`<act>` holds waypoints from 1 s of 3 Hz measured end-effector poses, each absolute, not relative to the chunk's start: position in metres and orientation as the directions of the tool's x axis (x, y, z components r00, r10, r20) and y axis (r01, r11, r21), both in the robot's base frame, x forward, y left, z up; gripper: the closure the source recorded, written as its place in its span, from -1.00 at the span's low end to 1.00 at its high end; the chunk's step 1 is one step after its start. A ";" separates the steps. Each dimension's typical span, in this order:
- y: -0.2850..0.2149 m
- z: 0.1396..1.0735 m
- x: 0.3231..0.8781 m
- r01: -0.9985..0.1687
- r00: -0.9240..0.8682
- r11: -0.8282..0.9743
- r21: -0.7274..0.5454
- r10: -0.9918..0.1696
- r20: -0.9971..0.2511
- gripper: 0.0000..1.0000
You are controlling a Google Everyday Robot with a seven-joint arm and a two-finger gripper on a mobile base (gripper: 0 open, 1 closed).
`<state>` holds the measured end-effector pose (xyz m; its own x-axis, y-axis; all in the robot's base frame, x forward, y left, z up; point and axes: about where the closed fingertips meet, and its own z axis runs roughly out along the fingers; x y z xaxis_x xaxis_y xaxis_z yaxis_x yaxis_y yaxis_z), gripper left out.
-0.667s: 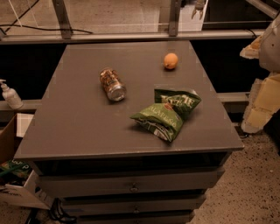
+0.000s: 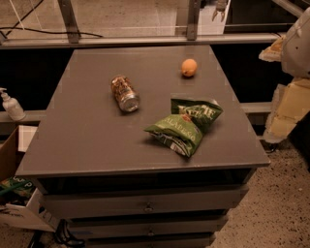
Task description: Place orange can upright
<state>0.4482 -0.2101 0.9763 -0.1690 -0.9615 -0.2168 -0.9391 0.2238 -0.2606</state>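
Observation:
The orange can (image 2: 125,93) lies on its side on the grey table (image 2: 87,140), left of the middle, with one silver end facing the front. My gripper (image 2: 220,8) is at the right edge of the view, beside the table and well away from the can. Part of my cream-coloured arm (image 2: 290,72) shows at the right edge, beside the table.
A small round orange fruit (image 2: 189,67) sits at the back right of the table. One green chip bag lies at the front right. Drawers are below the tabletop. A soap bottle (image 2: 10,105) and a cardboard box (image 2: 14,193) are at the left.

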 end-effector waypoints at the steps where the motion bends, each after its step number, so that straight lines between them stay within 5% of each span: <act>1: -0.182 0.972 0.473 -0.953 -0.060 0.122 -0.278 -0.973 -0.222 -1.00; 3: -0.069 0.965 0.522 -0.938 0.207 -0.122 -0.324 -0.948 -0.240 -1.00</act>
